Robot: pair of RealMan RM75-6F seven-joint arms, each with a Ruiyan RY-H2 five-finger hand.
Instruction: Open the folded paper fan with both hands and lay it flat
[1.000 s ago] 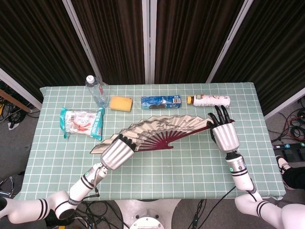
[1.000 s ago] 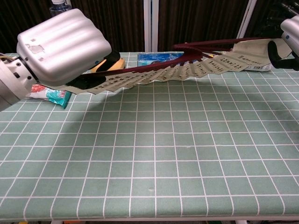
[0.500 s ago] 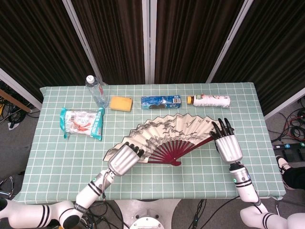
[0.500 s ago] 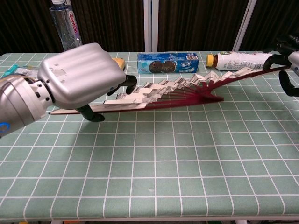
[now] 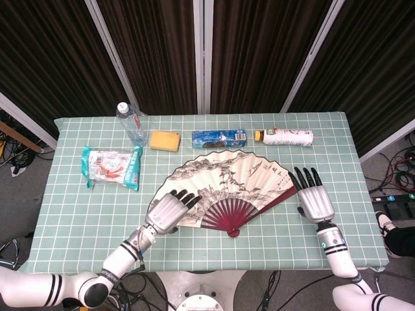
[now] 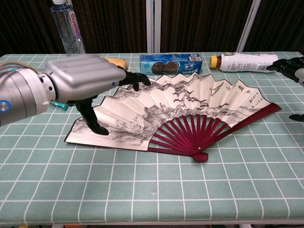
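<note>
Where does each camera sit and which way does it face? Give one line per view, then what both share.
Head view: high above the near table edge, looking steeply down on the whole table; both forearms show, left hand and right hand.
Chest view: low at the near edge, looking slantwise down across the tabletop toward the dark curtains; left hand looms large, right hand cut off at the frame edge.
Shared: the open fan, both hands, the cookie pack.
</note>
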